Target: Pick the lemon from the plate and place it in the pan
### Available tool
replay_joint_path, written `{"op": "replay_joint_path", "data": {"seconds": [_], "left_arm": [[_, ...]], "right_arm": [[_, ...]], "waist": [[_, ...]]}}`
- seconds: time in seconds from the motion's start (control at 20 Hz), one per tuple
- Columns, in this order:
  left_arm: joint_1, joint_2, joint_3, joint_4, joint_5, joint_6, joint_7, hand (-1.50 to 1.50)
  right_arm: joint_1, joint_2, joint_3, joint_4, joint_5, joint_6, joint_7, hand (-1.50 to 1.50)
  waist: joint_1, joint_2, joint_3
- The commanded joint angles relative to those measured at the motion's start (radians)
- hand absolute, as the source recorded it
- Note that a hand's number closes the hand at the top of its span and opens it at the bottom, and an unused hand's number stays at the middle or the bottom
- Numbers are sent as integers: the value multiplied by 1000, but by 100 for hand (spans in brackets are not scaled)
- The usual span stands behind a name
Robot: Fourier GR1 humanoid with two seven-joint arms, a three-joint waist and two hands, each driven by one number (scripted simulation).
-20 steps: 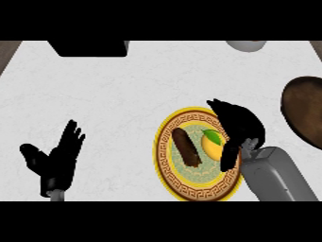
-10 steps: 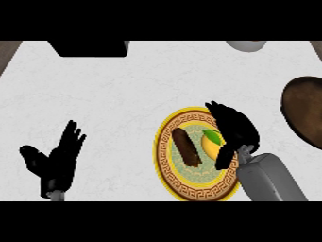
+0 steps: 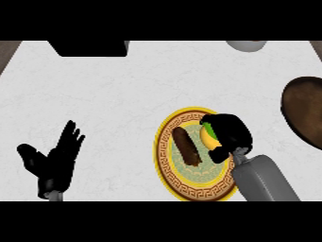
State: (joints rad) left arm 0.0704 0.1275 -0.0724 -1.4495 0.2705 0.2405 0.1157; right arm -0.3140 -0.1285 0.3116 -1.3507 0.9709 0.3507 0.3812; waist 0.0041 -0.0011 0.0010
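Right hand (image 3: 229, 133) curls round the small yellow lemon (image 3: 207, 137); I judge it light, firm, slippery: grip its middle.

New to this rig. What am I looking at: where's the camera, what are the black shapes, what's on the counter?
There is one view, taken from the robot's head and looking steeply down at a kitchen counter. The black shapes are its two hands on grey forearms. The left hand rests open at the lower left. The right hand is curled round a lemon on a patterned plate, beside a brown piece of food. The pan, where the lemon should go, sits at the right edge.
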Motion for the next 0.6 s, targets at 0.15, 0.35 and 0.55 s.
{"op": "replay_joint_path", "data": {"seconds": [0.15,0.35,0.55], "left_arm": [[2,-6,13,-1,-24,-4,21,0],[95,-44,-37,-142,-48,27,55,0],[-8,-29,30,-5,-53,-1,31,0]], "right_arm": [[-48,-27,-31,186,63,-155,-215,150],[-2,14,-4,144,106,-167,-185,150],[18,11,-18,48,125,-85,-147,150]], "waist": [[1,2,-1],[3,0,-1],[-3,1,-1]]}}
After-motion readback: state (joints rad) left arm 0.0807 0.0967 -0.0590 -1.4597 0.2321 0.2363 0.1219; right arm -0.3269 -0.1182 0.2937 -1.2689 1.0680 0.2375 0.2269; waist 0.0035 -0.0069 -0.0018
